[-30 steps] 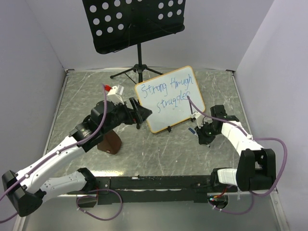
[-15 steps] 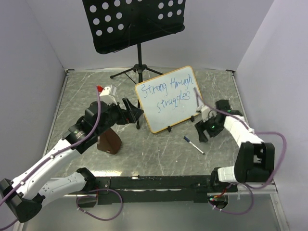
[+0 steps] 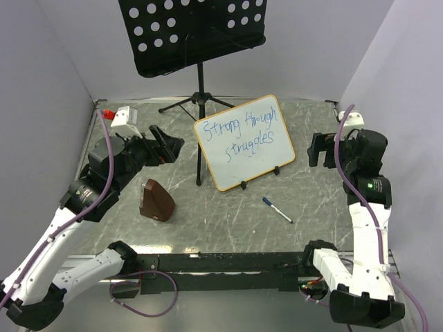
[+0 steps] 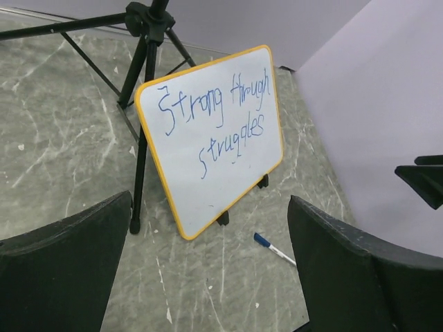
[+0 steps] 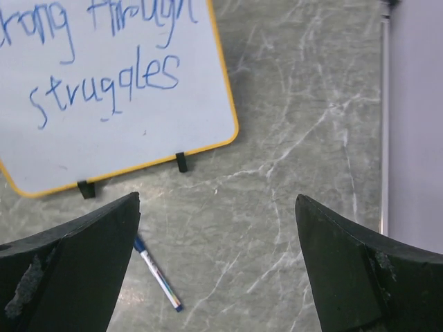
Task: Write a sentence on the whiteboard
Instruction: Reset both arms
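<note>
Top external: whiteboard [image 3: 243, 142] standing landscape, face toward arms.

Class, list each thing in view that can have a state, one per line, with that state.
Whiteboard, upright on its feet, written on.
Marker, lying loose on the table.
Left claw, open, empty.
Right claw, open, empty.
Music stand, upright.
Brown block, resting on the table.
</note>
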Controlling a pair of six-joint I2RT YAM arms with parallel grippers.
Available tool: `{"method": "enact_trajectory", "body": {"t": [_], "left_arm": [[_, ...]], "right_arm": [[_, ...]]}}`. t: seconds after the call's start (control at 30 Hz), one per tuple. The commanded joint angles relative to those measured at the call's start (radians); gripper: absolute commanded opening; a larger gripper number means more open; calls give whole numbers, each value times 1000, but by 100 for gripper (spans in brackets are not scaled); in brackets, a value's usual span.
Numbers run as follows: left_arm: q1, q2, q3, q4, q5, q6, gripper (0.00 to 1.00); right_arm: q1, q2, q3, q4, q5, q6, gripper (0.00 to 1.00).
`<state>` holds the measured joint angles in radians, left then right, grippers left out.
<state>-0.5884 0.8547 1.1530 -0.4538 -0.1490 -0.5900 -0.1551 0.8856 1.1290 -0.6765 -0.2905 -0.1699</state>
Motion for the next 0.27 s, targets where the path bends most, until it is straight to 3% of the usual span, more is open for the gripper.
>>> {"method": "enact_trajectory", "body": {"t": [0.0, 0.23], "left_arm": [[7, 6, 31, -60, -12, 50, 97], [9, -13, 4, -63, -21, 50, 97]], "right_arm": [[0, -16, 25, 38, 105, 102, 100], [-1, -62, 11, 46, 77, 110, 100]]}}
